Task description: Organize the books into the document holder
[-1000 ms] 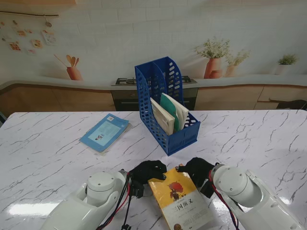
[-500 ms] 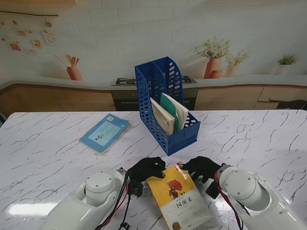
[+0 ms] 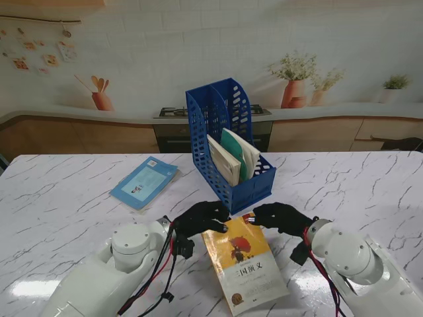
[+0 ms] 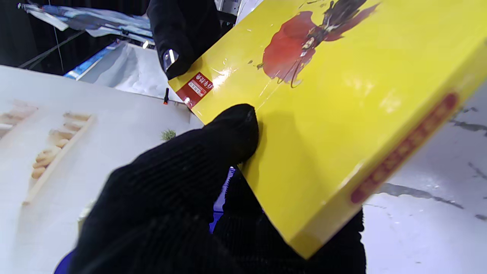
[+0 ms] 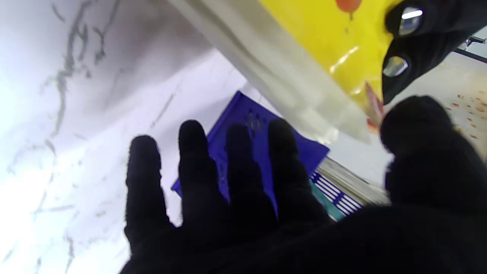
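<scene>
Two hands meet at the far end of the yellow book (image 3: 243, 262), which sits between them, tilted with its far end raised. My left hand (image 3: 201, 218) grips the book's far left corner: in the left wrist view the thumb (image 4: 232, 131) presses on the glossy cover while other fingers (image 4: 342, 232) curl under the spine, so this hand is closed on the book. My right hand (image 3: 281, 216) reaches to the book's far right corner, where a small red label sits. In the right wrist view its four fingers (image 5: 236, 160) are spread out, apart from the book, and only the thumb (image 5: 414, 125) comes up against the corner beside the page edge; I cannot tell whether that counts as a grip, though the hand looks open rather than clasped.

Just beyond both hands, farther from me, stands the blue holder (image 3: 231, 142), its low front wall facing the book's raised end. It has two compartments; the one nearer my left already carries several books (image 3: 232, 158) leaning upright, one with a teal cover, while the other looks bare of books from here. The holder's front wall is the nearest thing in the book's way.

Off to my left, well apart from everything else, a light blue book (image 3: 144, 181) lies flat on the marble table (image 3: 59, 218).
</scene>
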You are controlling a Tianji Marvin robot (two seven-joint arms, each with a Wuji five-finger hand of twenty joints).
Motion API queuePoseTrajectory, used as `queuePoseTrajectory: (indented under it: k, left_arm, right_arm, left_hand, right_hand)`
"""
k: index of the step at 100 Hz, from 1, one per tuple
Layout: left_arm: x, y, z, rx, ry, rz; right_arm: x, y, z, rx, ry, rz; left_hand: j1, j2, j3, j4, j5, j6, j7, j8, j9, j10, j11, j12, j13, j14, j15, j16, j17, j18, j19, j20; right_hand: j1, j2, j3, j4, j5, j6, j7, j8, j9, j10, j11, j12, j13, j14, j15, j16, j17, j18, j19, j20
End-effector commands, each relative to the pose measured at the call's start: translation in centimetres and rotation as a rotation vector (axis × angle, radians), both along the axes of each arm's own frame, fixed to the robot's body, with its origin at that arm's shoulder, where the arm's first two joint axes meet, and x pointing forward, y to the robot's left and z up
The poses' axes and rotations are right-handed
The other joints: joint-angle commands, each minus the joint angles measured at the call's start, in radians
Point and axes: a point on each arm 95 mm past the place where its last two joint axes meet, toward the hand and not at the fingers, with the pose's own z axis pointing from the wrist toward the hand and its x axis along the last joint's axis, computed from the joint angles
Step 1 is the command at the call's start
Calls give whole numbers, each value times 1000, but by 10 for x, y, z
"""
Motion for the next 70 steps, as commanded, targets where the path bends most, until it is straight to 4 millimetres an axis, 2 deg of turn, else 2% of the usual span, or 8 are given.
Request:
queuePoseTrajectory:
  k: [1,11,25,51,70]
  left_arm:
    - [7,-6,18,-34,-60,-32]
    - [9,-9,23,-41,-79,-48]
    - [12,-13,31,-51,-112,-71]
    - [17,-20,45,-59,-171,-119]
    - [20,-23,51,-68,-189,-143]
  right_arm:
    - [1,5,12,8,-49,8]
    - [3,5,19,0,-111,-6]
    - [6,4,31,-13,-174,27]
    - [19,7,54,-57,-217,146]
    - [27,8,57,-102,-201,244]
  left_hand:
    - [69,17,129,10,18,-58,15,27,85,-120,69,46,72,0,18,28,31,-46,74,18]
    - [69,18,131,10,19,-58,14,29,84,-123,68,51,74,0,16,32,31,-44,75,23]
    - [69,19,131,8,19,-58,13,31,85,-124,65,59,75,2,11,39,30,-40,76,32]
    - [70,23,130,7,21,-65,10,34,85,-128,61,68,75,1,6,48,30,-39,75,41]
    - [72,24,130,6,20,-70,8,36,85,-129,59,74,77,4,3,55,27,-35,74,48]
  right_hand:
    - [-45,-25,13,-17,-23,-48,-17,9,-37,-33,-15,2,-7,-22,-20,-4,-12,197,-10,7]
    - [-42,-35,19,-17,-29,-57,-16,8,-42,-36,-20,2,-6,-47,-19,0,-11,198,-12,11]
    - [-40,-41,27,-16,-34,-91,-13,8,-54,-63,-29,2,-19,-84,-22,8,-24,171,-25,20]
    - [-38,-46,35,-16,-40,-115,-8,7,-61,-88,-48,5,-56,-90,-43,12,-72,130,-92,29]
    - [-31,-63,42,-14,-22,-131,5,11,-45,-105,-52,12,-60,-102,-47,17,-98,107,-146,38]
